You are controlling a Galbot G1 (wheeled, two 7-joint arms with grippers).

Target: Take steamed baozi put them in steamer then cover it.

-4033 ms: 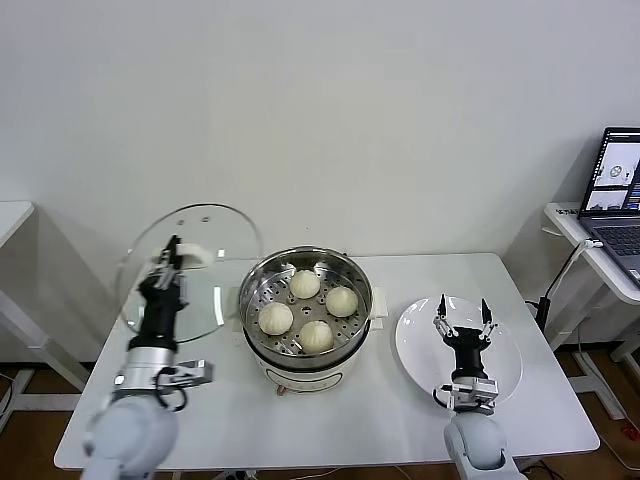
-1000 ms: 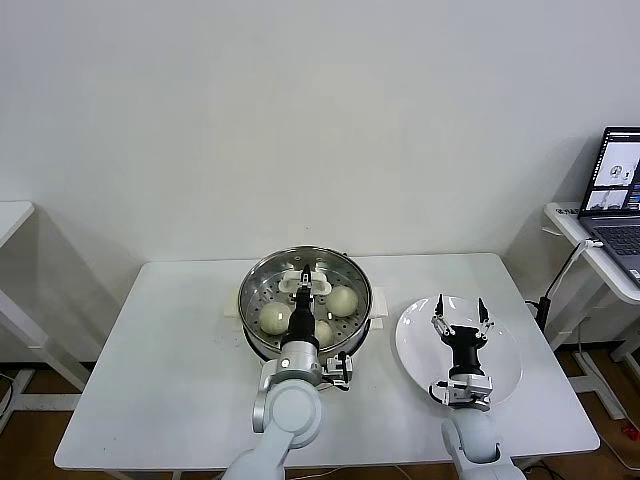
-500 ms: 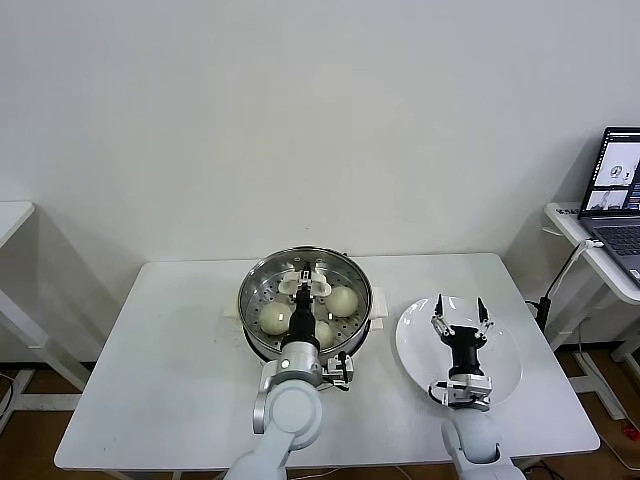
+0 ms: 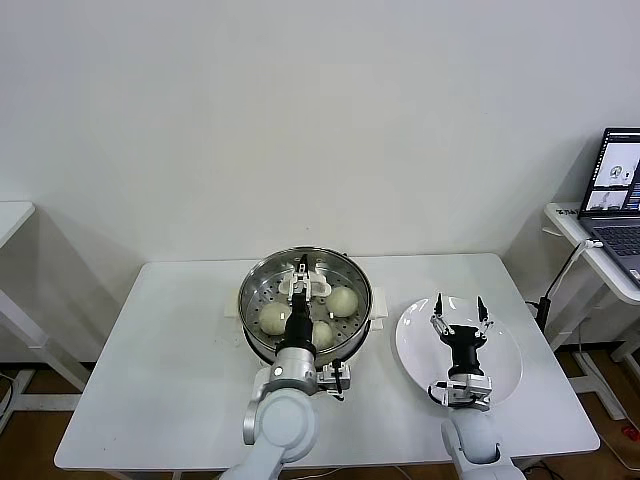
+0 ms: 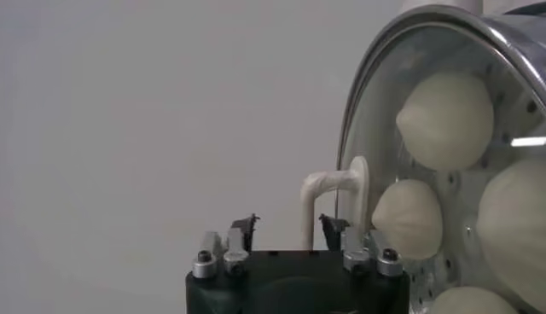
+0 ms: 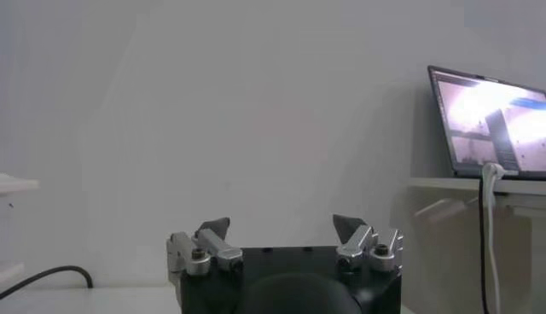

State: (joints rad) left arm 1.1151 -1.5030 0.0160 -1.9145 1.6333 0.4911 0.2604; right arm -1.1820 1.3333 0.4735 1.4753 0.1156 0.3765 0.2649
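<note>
Covering step: glass lid (image 4: pixel 305 300) seated on steamer (image 4: pixel 262 345); left end effector (image 5: pixel 288 223) spread, straddling the lid handle (image 5: pixel 334 188) without gripping. Next, likely retract. Right end effector (image 4: pixel 458 310) idle, spread wide, empty, over plate (image 4: pixel 505 350).

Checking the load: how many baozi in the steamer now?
4. In the steamer under the cover: one right, one left, one near, half behind the left arm, and one at the back.

The right pincer (image 6: pixel 284 232) gapes (jaws wide apart) before a wall, laptop (image 6: pixel 492 122) beyond.
</note>
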